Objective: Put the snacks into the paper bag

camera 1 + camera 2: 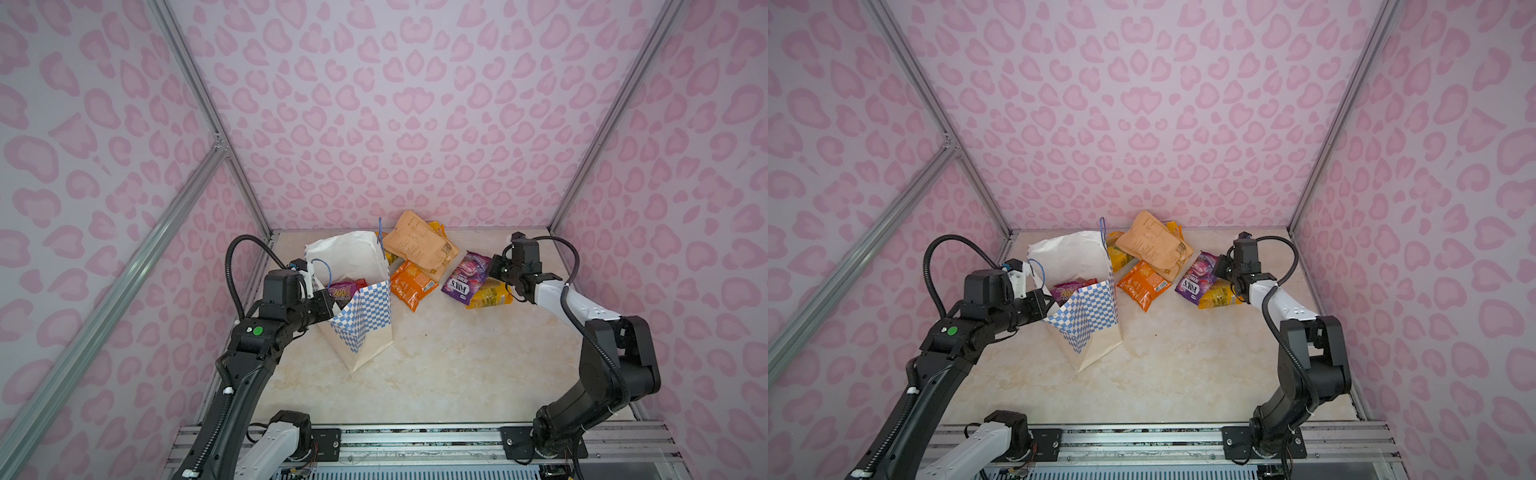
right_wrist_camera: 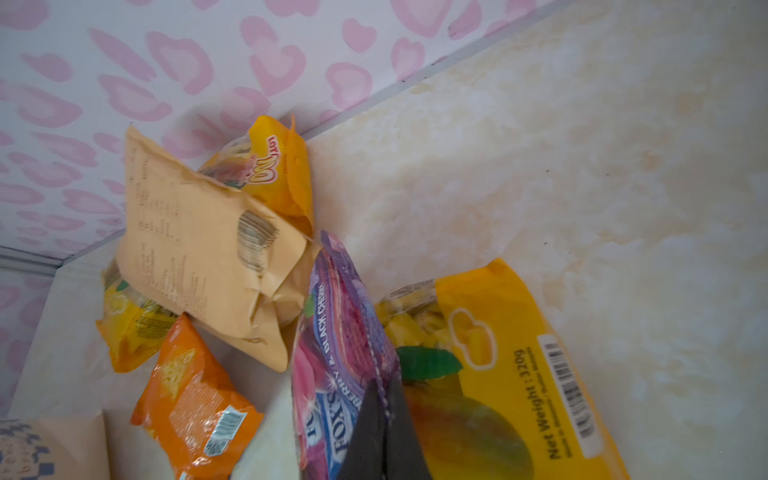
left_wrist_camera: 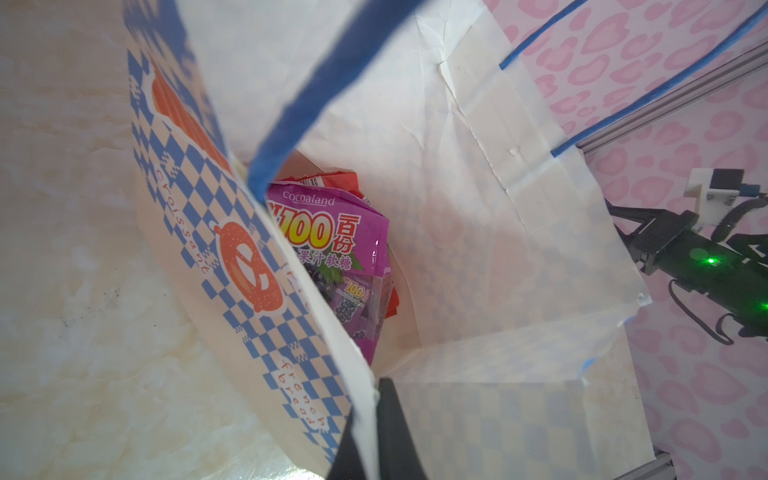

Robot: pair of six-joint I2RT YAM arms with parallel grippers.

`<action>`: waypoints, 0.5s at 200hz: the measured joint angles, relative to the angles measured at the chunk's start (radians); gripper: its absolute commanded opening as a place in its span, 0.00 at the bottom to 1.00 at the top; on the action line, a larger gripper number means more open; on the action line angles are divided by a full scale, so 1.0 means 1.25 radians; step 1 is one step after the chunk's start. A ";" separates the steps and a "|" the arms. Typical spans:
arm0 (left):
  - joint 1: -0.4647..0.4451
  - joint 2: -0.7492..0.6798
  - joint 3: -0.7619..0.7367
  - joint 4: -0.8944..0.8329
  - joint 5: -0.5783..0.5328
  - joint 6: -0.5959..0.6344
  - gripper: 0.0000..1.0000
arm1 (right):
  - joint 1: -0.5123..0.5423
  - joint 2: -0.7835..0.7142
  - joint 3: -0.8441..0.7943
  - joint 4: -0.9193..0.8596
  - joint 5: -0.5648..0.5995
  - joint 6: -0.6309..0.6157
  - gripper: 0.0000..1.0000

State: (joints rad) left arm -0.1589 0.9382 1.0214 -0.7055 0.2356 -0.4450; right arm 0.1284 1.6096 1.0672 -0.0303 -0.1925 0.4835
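Top view: the cream-white checkered paper bag [image 1: 365, 328] stands left of centre, its near-left rim clamped by the left gripper [image 1: 332, 307]. The right gripper [image 1: 493, 268] is clenched on the purple crinkly FOX'S packet [image 1: 465, 278] at right. The packet should be moved left, then let go on the table beside the orange packet.

Left wrist view: "cocoaland" and "100" are read on the magenta packet [image 3: 332, 245] inside the bag.

Right wrist view: "Net Weight : 320g" is read on the yellow packet [image 2: 511, 324].
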 measured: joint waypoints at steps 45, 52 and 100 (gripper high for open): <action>0.000 0.000 -0.001 0.000 0.000 0.000 0.04 | 0.102 -0.085 -0.019 -0.023 -0.005 -0.001 0.00; 0.000 0.000 -0.001 0.000 0.000 0.000 0.04 | 0.119 -0.090 -0.019 -0.023 -0.004 -0.001 0.00; 0.002 0.003 -0.003 0.002 0.000 0.000 0.04 | 0.176 -0.047 -0.058 -0.017 0.021 0.013 0.01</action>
State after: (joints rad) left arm -0.1562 0.9421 1.0176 -0.7029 0.2356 -0.4450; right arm 0.3485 1.5505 0.9951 -0.0517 -0.1661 0.4992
